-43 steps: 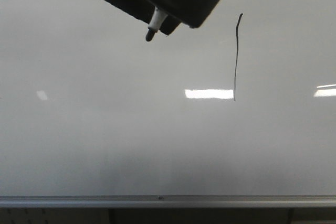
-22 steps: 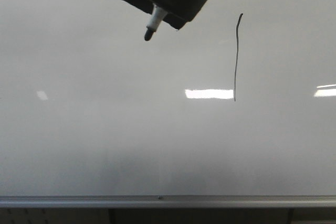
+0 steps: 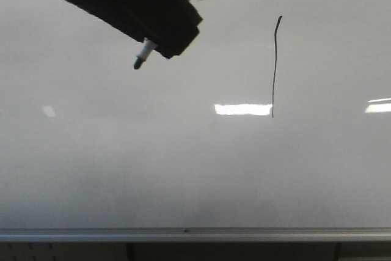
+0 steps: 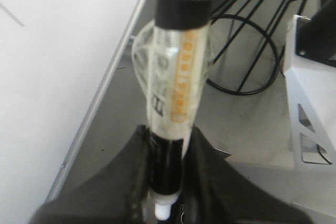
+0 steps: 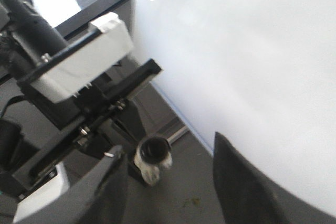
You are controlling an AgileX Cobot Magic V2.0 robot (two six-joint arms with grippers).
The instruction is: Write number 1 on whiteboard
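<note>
The whiteboard [image 3: 183, 169] fills the front view, and on its right half stands the number 1 [image 3: 274, 68], a thin black nearly vertical stroke. At the upper left my left gripper [image 3: 160, 40] is shut on a marker [image 3: 142, 56] whose dark tip points down-left, well left of the stroke. In the left wrist view the tape-wrapped marker [image 4: 176, 87] sits clamped in the left gripper [image 4: 169, 135], with the whiteboard [image 4: 42, 51] beside it. My right gripper [image 5: 169, 148] stands open next to the whiteboard [image 5: 252, 51], holding nothing.
A silver frame strip [image 3: 195, 235] runs along the board's lower edge. Bright light reflections [image 3: 243, 109] lie on the board near the stroke's foot. Beyond the right gripper's gap are a dark-ended white-wrapped cylinder [image 5: 153, 155] and robot hardware [image 5: 79, 72]. Black cables [image 4: 247, 51] lie on the grey floor.
The left gripper with the marker has moved left and slightly down, farther from the stroke. The stroke itself is unchanged.
</note>
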